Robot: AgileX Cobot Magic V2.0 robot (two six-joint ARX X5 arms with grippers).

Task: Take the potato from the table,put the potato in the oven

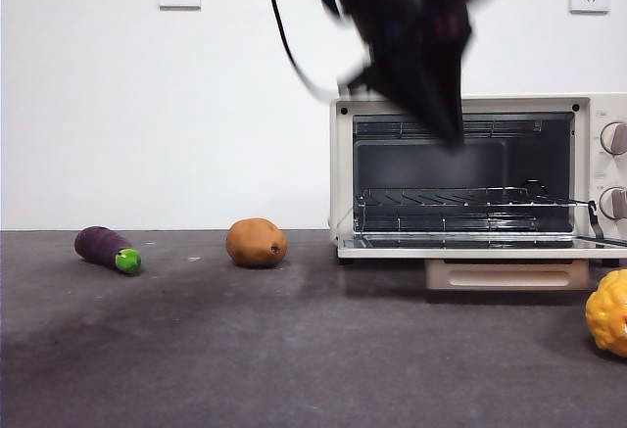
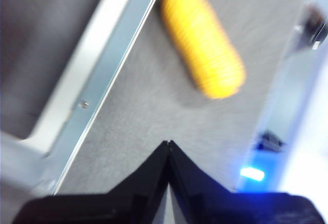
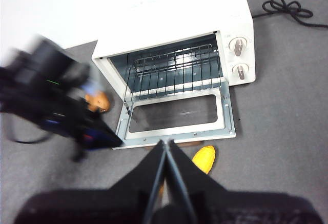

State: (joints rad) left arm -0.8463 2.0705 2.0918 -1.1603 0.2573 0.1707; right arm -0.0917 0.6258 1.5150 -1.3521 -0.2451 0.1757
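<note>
The orange-brown potato lies on the dark grey table, left of the oven. From above, the potato peeks out behind the left arm. The cream oven stands with its door folded down and a wire rack inside. My left gripper hangs blurred in front of the oven's opening, jaws shut and empty; its own view shows the gripper over the table beside the door edge. My right gripper is high above the door, shut and empty.
A bumpy yellow lump lies in front of the oven at the right, seen also as a yellow lump in the left wrist view. A purple eggplant lies far left. A black cable coils to the right of the oven.
</note>
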